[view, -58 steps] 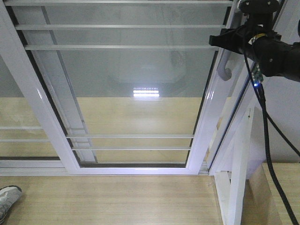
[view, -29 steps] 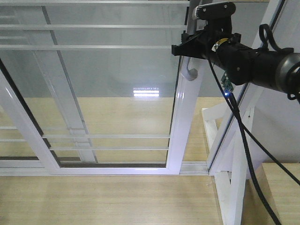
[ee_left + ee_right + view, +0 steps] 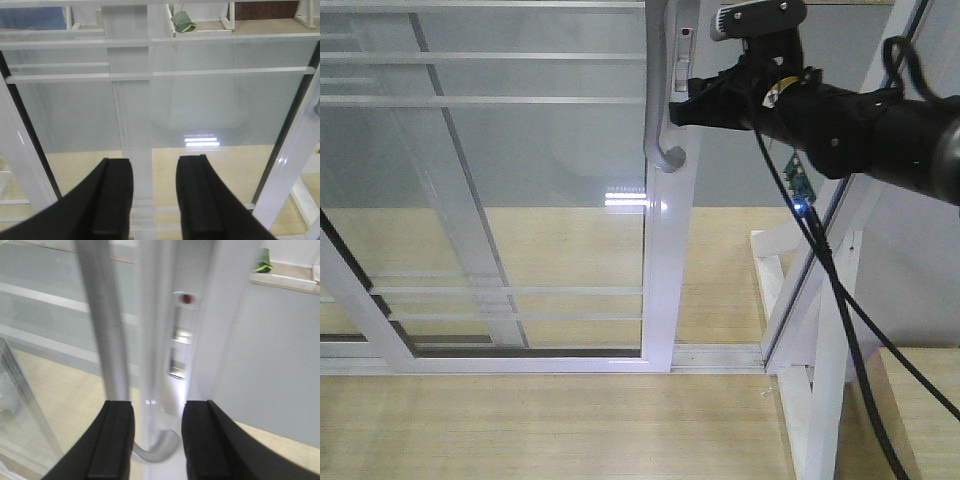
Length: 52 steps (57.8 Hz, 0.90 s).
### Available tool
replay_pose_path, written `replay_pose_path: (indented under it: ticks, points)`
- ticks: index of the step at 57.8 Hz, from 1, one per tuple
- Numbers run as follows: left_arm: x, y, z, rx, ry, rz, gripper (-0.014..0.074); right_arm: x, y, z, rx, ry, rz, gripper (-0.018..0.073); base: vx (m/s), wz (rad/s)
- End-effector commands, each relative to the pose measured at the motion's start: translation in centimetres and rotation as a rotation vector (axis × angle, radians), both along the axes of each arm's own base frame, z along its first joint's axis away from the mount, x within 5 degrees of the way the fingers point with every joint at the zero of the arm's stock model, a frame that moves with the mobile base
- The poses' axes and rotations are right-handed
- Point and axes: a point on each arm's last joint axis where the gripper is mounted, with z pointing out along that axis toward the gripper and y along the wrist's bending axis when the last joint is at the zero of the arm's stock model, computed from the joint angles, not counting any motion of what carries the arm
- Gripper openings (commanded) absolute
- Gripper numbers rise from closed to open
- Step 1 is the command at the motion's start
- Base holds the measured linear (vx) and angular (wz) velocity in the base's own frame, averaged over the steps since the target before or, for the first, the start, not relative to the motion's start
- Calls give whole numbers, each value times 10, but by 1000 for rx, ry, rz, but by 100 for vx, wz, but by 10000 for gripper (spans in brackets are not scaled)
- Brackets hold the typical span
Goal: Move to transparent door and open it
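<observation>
The transparent door is a white-framed glass panel with thin horizontal bars. Its curved grey handle sits on the right stile, top centre of the front view. My right gripper is open at the handle's height, against the stile. In the right wrist view the handle runs down behind the left finger and the stile stands just beyond my gripper. My left gripper is open and empty, facing the glass from a distance.
A gap lies between the door's stile and the white frame post on the right. A second glass panel overlaps behind the door. A black cable hangs from my right arm. Wooden floor lies below.
The door has slid left, its handle stile going from far right to centre. My right gripper has moved left with it. A gap has opened at the right frame.
</observation>
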Motion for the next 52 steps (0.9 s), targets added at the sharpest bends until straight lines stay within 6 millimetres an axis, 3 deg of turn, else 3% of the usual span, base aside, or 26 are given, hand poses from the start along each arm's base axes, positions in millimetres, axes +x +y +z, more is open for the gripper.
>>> replay_pose_path:
  ticks: [1,11,21,27,38,52]
  points:
    - [4,-2,17,-14,-121,-12,371,-19,-20,49,49,-146,-32,317,0,0]
    - [4,-2,22,0,-176,-20,371,-69,-54,59,48,-156,-78,317,0,0]
    - [5,-2,23,12,-191,-24,371,-128,-76,47,11,-82,-80,317,0,0]
    - [6,-2,23,11,-190,-26,371,-152,-82,39,5,-59,-77,317,0,0]
    - [28,-12,18,-47,-199,-70,385,-171,-88,30,6,-54,-78,317,0,0]
    - [75,-60,-5,-57,-237,-285,400,-171,-88,29,12,-55,-80,317,0,0]
